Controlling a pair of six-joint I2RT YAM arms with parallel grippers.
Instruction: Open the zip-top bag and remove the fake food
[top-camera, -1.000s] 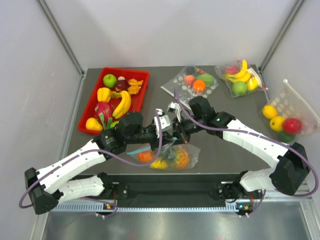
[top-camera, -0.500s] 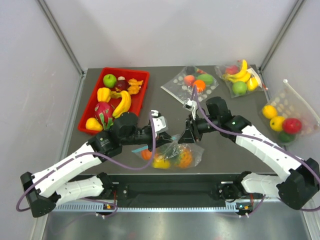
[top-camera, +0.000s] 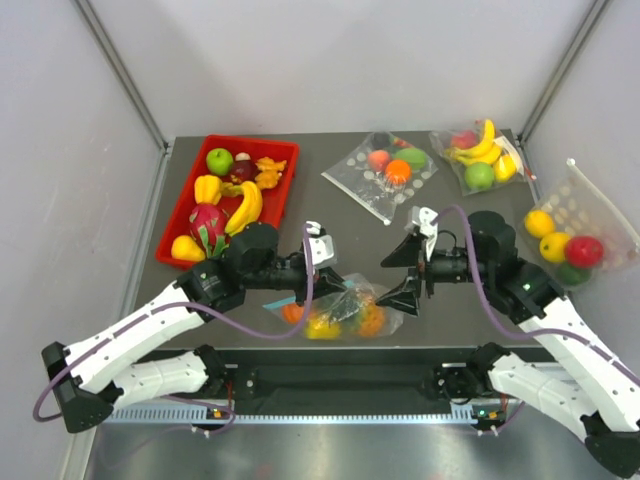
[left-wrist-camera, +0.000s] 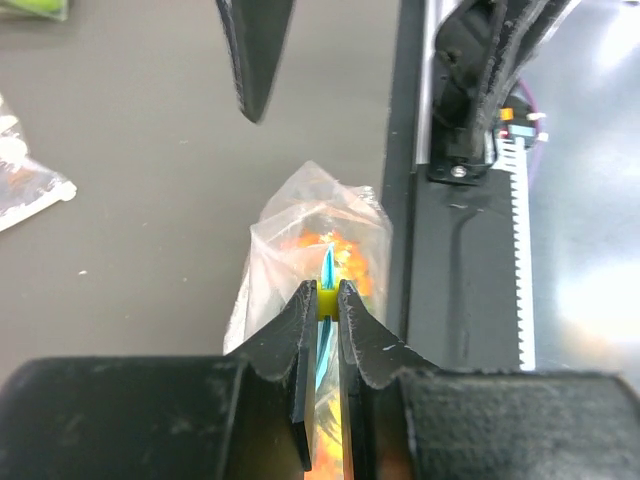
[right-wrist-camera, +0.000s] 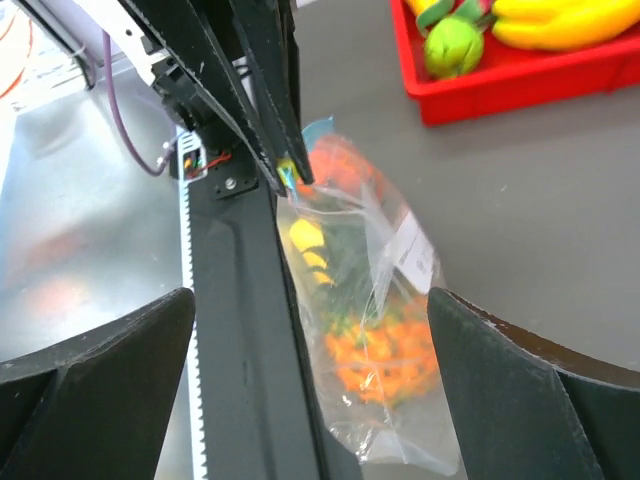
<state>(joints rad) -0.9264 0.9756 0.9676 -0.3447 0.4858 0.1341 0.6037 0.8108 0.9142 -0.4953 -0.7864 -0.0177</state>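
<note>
Surface (top-camera: 330, 215): the zip-top bag (top-camera: 345, 312) lay at the middle of the near edge. Its long axis ran left to right along that edge. It sat between the two arms.

Left gripper (top-camera: 328, 283): it reached in from the left over the bag's far side. In the wrist view its fingers were pressed together on the teal zip strip (left-wrist-camera: 327, 262), so that lip of the mouth was pinched and lifted a little.

Right gripper (top-camera: 405, 274): jaws spread as wide as they go, holding nothing. It pointed left at the bag from just beside the bag's right end. I could not tell whether its near finger touched the plastic.

Fake food (top-camera: 318, 322): orange, yellow and green pieces, all inside the bag, bunched below the pinched strip.

Judgement: the bag lay to the left of the right gripper and slightly toward the near edge. The right arm was the free one, so it should take the opposite lip and pull away from the left gripper. Risk: grabbing both layers at once.
</note>
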